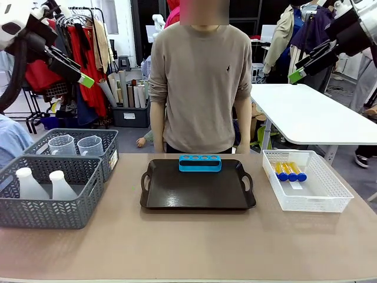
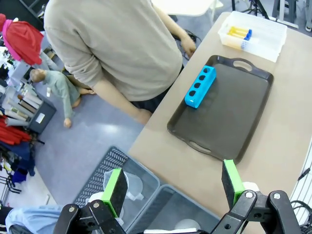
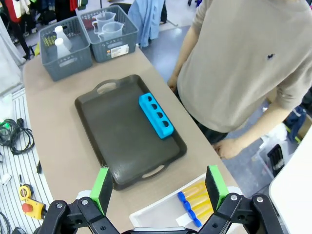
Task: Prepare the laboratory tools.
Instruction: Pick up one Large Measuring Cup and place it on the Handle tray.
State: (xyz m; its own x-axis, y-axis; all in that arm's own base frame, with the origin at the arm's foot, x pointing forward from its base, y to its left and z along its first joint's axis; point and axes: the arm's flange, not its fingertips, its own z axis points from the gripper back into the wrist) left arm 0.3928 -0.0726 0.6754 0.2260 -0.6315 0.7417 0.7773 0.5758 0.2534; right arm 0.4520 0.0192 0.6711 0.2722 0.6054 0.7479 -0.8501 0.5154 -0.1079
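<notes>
Small blue four-hole rack [image 1: 200, 163] sits on the black plastic tray [image 1: 194, 194] at its far edge, long axis left-right, holes up. Blue-capped tubes of orange-yellow liquid [image 1: 290, 171] lie in the white mesh basket [image 1: 321, 201], caps toward the robot. Left gripper [image 2: 173, 187] and right gripper [image 3: 158, 186]: jaws wide, empty (both held high).

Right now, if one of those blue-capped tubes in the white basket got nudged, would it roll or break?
Probably roll: the tubes lie on their sides and look round, though the walls of the white basket would likely stop them. They are filled with orange-yellow liquid, so perhaps heavy for their size. Breakage I cannot judge.
</notes>
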